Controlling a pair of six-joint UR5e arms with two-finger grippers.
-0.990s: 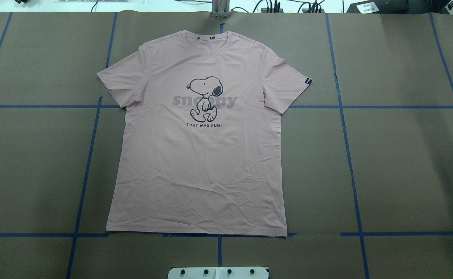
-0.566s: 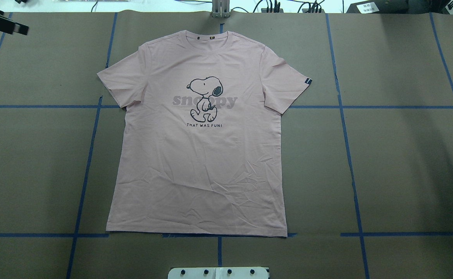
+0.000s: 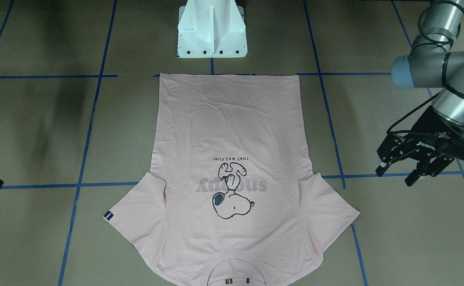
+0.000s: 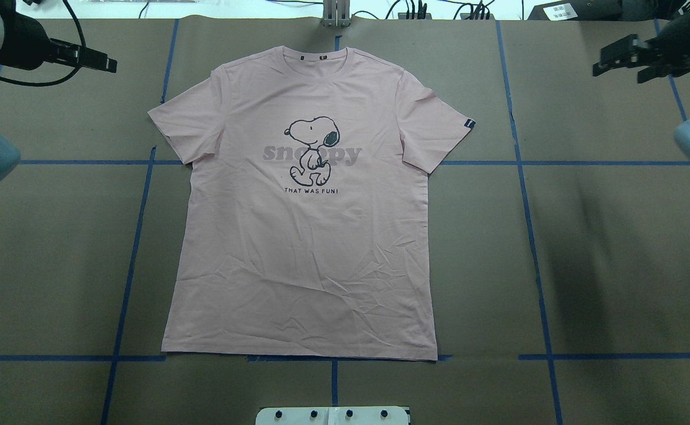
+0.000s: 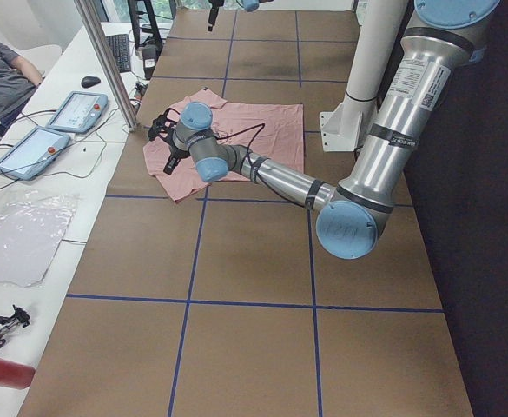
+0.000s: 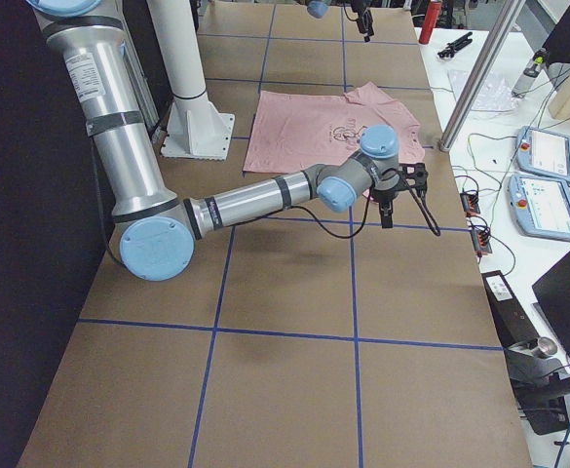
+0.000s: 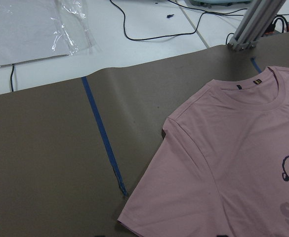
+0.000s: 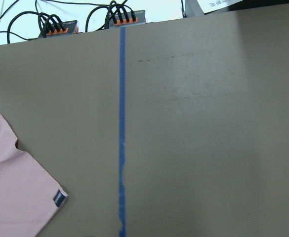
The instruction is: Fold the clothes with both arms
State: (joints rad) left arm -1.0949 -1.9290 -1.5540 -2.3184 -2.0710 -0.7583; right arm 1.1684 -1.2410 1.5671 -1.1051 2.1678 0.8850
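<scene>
The pale pink T-shirt (image 4: 303,236) lies flat and face up on the brown table, collar at the far edge, hem toward the robot's base. It also shows in the front view (image 3: 232,167). My left gripper (image 3: 396,176) is open and empty, above the table beyond the shirt's left sleeve (image 4: 182,127); in the overhead view it (image 4: 105,64) sits at the far left. My right gripper (image 4: 616,62) hangs at the far right with its fingers apart, clear of the sleeve with the black tag (image 4: 468,124). The left wrist view shows sleeve and collar (image 7: 233,148); the right wrist view shows the tagged sleeve (image 8: 16,192).
The white pedestal base (image 3: 212,31) stands just behind the hem. Blue tape lines (image 4: 527,206) grid the table. An aluminium post (image 4: 336,15) and cables sit at the far edge. Teach pendants (image 5: 71,113) lie on a side table with an operator.
Both arms have swung into the overhead view at the far corners, the left arm first, then the right. The shirt has not moved.
</scene>
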